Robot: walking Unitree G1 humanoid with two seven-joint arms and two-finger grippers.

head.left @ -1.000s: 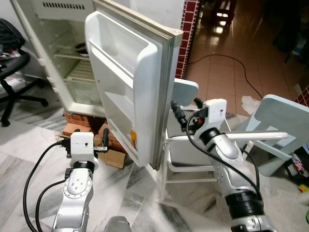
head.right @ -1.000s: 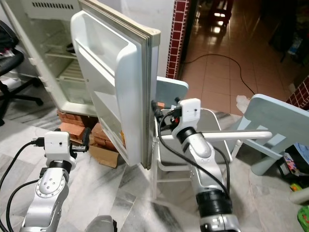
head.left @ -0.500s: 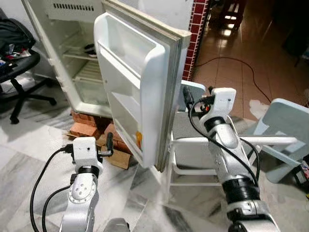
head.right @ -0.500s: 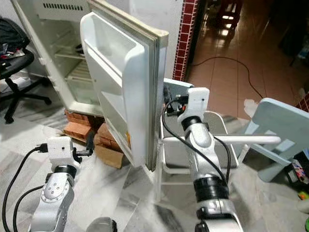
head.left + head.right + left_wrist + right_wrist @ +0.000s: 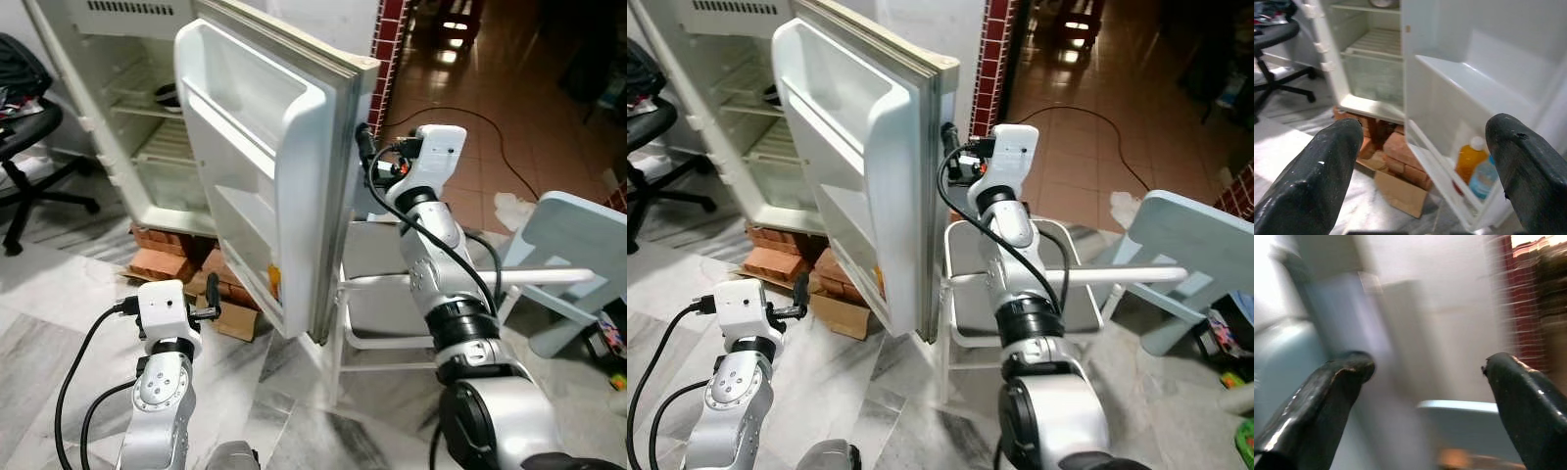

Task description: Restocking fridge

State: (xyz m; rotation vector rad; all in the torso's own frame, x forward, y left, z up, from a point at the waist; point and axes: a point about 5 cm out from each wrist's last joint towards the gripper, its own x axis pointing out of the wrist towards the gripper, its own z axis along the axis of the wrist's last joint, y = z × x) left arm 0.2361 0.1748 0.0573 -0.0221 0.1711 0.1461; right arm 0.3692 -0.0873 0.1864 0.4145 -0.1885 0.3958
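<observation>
silver jointed arms, white boxy wrist modules, black cables, long black jaws

The right wrist view is smeared by motion blur. The right gripper (image 5: 361, 145) tips are visible by the fridge door's outer edge. Two bottles (image 5: 1476, 166) in the door's lowest shelf show only partly, labels unreadable.
</observation>
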